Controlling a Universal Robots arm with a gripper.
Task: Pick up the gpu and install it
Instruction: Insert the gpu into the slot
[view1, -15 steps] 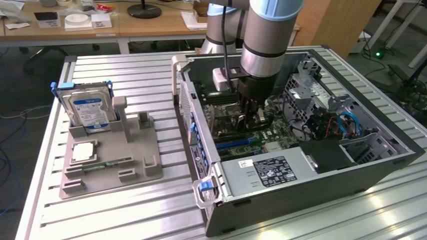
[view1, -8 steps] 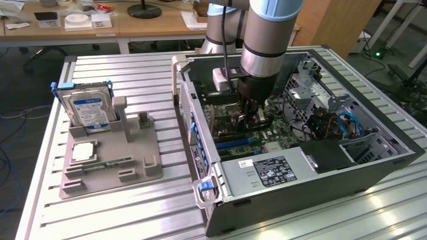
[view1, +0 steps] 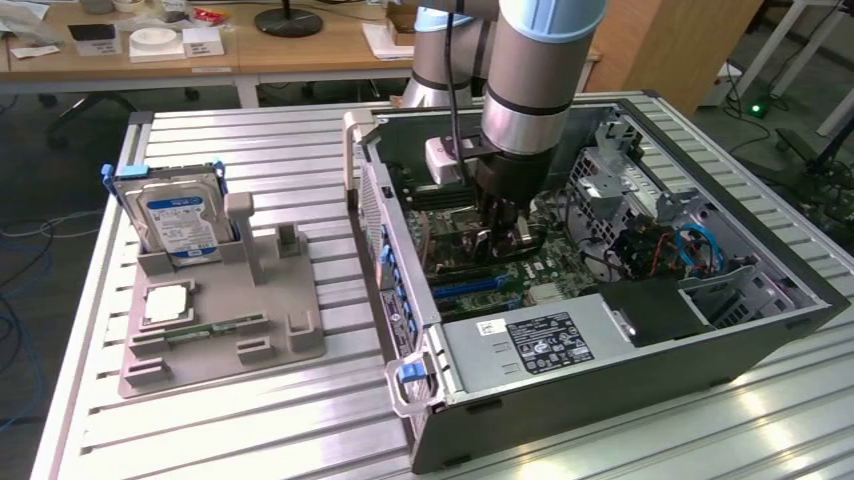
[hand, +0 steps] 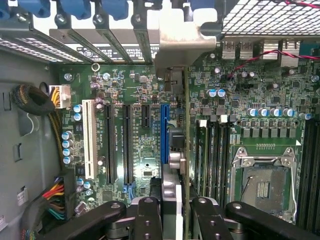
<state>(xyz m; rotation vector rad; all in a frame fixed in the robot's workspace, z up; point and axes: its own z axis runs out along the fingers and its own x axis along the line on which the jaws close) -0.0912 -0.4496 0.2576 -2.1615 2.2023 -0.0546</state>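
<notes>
A slatted metal table (view1: 240, 420) is seen in the foreground, and bright light is reflected off its slats at the exterior view's right. Behind it a wooden desk (view1: 294, 58) is set, on which a round black lamp base (view1: 288, 20), white boxes (view1: 156, 42) and papers (view1: 387, 40) are laid. A wooden panel (view1: 674, 50) is stood beside the desk. Loose cables (view1: 11, 335) are strewn on the grey floor (view1: 60, 160) at the exterior view's left. A small green light (view1: 757, 107) is lit near white legs (view1: 801, 45).
</notes>
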